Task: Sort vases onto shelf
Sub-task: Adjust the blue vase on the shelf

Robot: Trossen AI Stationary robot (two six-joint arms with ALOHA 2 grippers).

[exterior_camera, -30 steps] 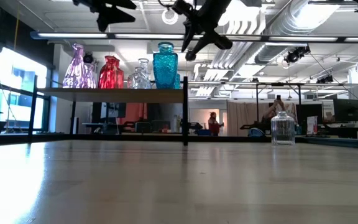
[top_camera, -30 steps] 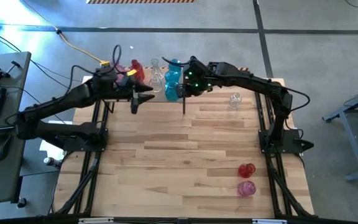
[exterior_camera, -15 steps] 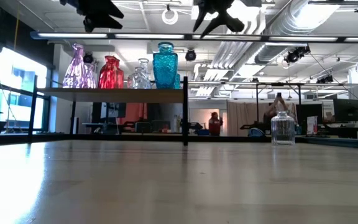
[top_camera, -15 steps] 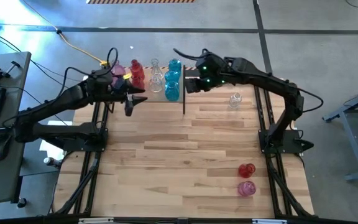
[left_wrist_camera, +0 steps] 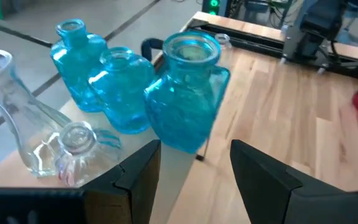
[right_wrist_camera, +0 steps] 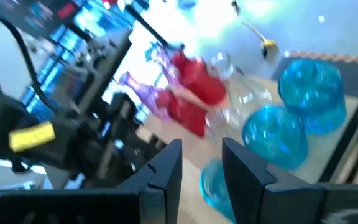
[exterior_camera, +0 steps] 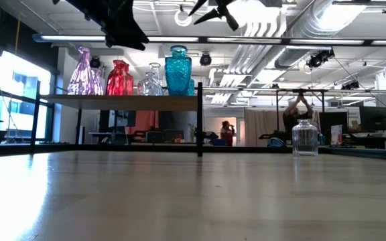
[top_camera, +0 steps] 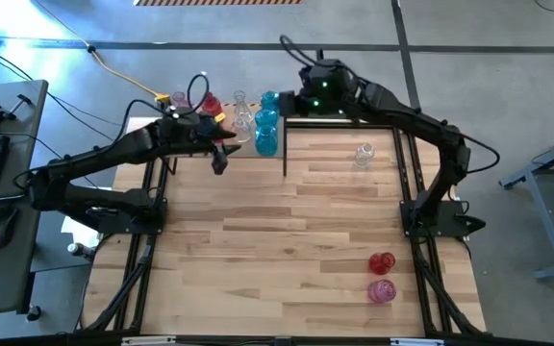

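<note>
Vases already stand clustered on the shelf at the far left of the tabletop: pink, red, clear glass, then the teal vases at its right end. Three more wait on the tabletop, a clear vase at far right and a red vase and pink vase at near right.

Left tool hovers over the shelf, its fingers parted and empty, pointing at the nearest teal vase. Right tool hangs high over the shelf's far right end, its fingers a little apart, nothing between them.

Judged from here, the next fetch suits the right arm, the loose vases being on its side. It should rise clear of the teal necks first, then take the clear vase by its neck.

Only the low view shows the shelf raised on legs; only the high view shows the near-right pair.
</note>
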